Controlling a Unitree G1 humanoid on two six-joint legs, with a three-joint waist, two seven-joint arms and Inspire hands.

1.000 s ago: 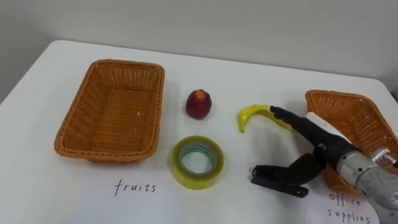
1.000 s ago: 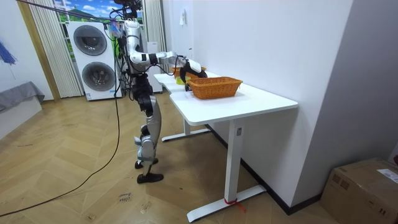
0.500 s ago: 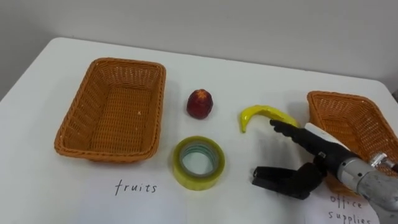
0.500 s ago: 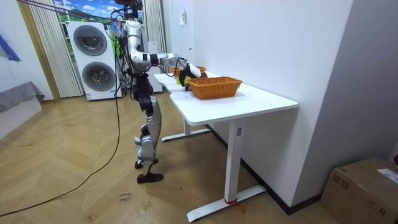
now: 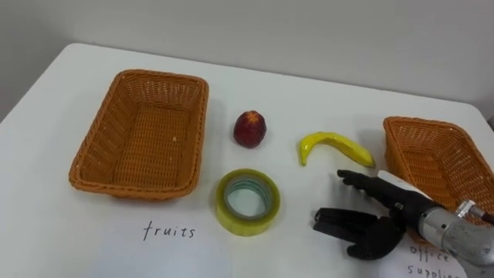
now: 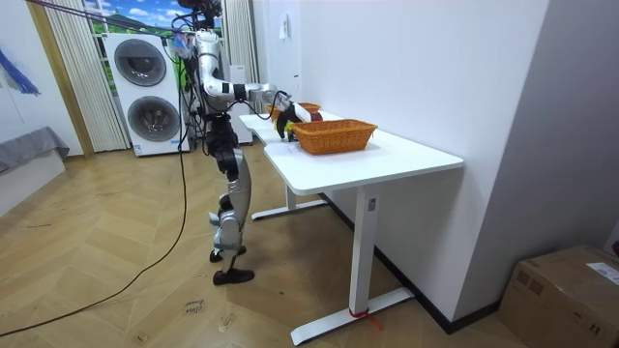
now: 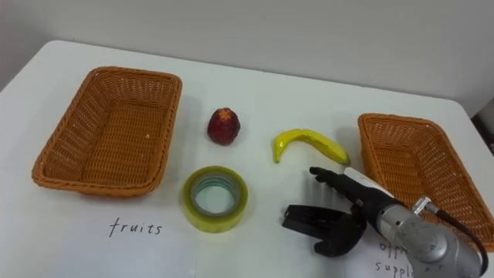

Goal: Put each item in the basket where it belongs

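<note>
Near the front edge a black stapler-like item [image 5: 333,222] lies flat on the white table [image 5: 324,100]. My right hand [image 5: 388,202] is at its right end, fingers stretched out leftward above it and thumb [image 5: 376,241] curved at its near side; the hand is open. A yellow banana [image 5: 333,145] lies just beyond the fingers, apart from them. A red apple [image 5: 250,128] sits mid-table, with a yellow tape roll [image 5: 246,201] in front of it. The left wicker basket [image 5: 106,166] and the right wicker basket [image 5: 407,127] hold nothing I can see.
Handwritten words mark the table in front of each basket. The table's white top runs on below the tape roll and my hand. In the room view I stand at the long left side of the white desk [image 6: 387,155], with washing machines [image 6: 145,92] behind me.
My right hand has drawn back from the banana toward the near edge and sunk around the black item, which has stayed in place. The banana now shows whole.
</note>
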